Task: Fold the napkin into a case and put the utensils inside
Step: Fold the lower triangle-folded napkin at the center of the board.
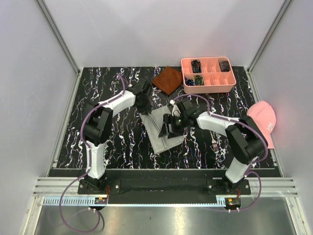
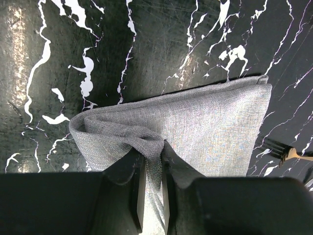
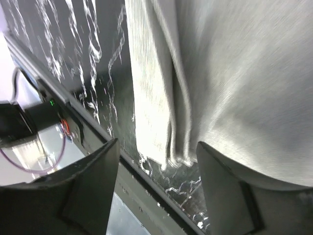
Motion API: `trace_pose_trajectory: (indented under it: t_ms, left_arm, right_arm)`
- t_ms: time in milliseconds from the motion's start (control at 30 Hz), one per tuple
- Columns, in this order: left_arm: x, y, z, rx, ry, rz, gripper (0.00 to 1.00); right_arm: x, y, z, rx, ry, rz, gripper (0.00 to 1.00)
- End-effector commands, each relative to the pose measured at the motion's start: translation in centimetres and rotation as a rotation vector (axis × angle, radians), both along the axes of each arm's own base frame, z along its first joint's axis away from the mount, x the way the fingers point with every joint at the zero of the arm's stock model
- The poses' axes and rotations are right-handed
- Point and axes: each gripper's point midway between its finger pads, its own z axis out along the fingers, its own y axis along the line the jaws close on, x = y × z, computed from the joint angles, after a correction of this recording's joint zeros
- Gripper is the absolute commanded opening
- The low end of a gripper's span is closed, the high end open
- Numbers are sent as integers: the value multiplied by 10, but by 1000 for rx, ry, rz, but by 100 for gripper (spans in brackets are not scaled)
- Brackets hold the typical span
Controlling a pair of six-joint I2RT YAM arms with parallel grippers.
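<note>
Grey folded napkin (image 1: 155, 134), long axis diagonal, far-left to near-right

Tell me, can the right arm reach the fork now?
Probably yes. The right pincer is open and empty above the napkin, and the fork lies uncovered on the table beside that arm. It is close to the arm's elbow, so the arm would have to fold back.
</note>
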Motion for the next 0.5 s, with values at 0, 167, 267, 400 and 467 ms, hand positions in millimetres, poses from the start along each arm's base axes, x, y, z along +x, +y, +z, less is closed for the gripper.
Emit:
trace_pose_trajectory:
  t_ms: [0,167,267,400,467]
  left_arm:
    - [22,-5,21,-10,-94,-1,18]
    - [20,-8,16,-12,-82,-14,18]
    - [21,-9,15,-16,-79,-15,18]
    - [21,-11,16,-17,-82,-21,18]
    - [22,-12,17,-17,-85,-24,18]
  right_arm:
    - [51,-9,25,9,-82,-76,75]
    - [95,-3,14,4,-70,-127,48]
    - [120,11,11,17,-82,-127,30]
    - [149,26,12,44,-113,-114,6]
    - [155,30,-3,40,-98,-108,4]
